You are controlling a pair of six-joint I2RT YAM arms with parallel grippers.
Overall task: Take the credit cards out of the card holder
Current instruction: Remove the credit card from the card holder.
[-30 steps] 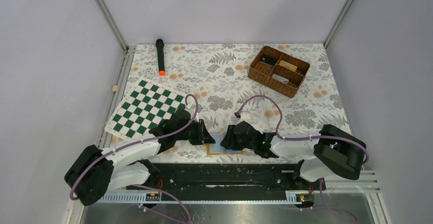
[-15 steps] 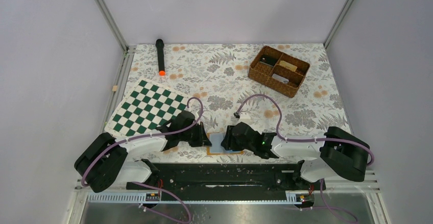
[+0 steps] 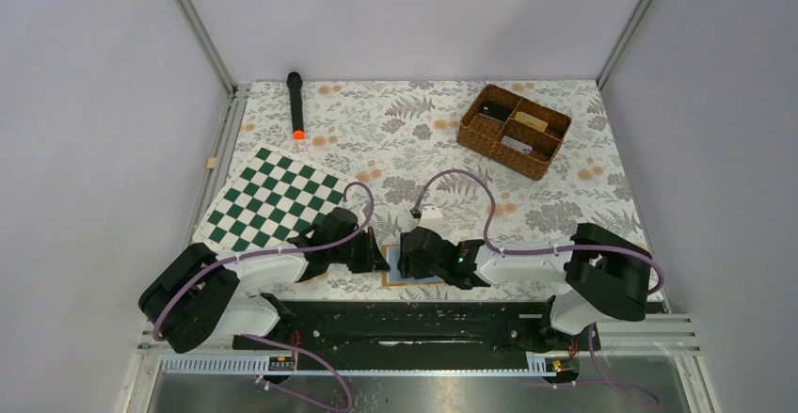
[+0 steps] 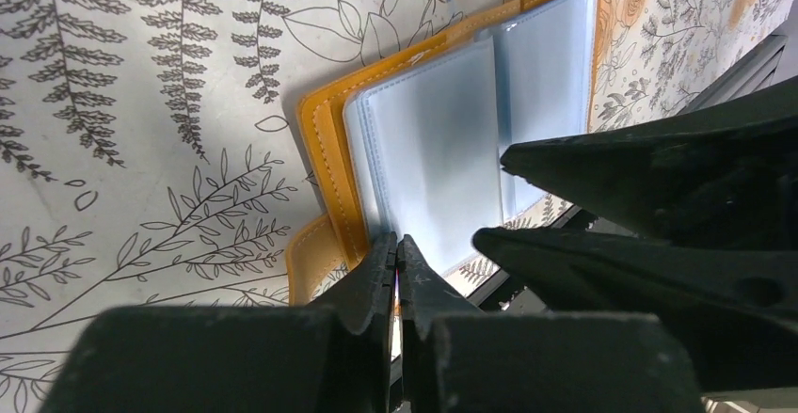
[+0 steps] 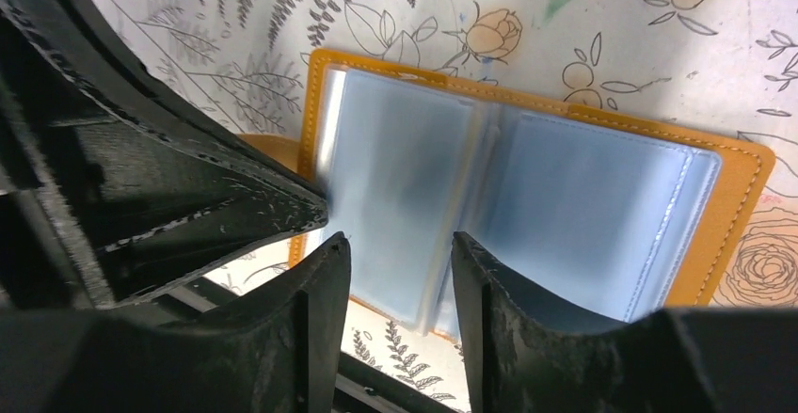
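R fingers (image 5: 315, 319) moved left; L fingers (image 4: 367, 281) shut at card holder's (image 4: 325, 159) edge.

Here's the desk (image 3: 565, 187), draped edge to edge in a pale cloth printed with ferns and flowers. Far left, a black microphone (image 3: 295, 103) lies flat, its orange end pointing toward the near side. Just nearer than that, a green-and-white chessboard (image 3: 271, 198) sits at an angle. Over at the far right, a brown wicker basket (image 3: 494, 154), also skewed. And right at the near edge, centre, the orange card holder (image 5: 583, 197) lies spread open, clear sleeves up.
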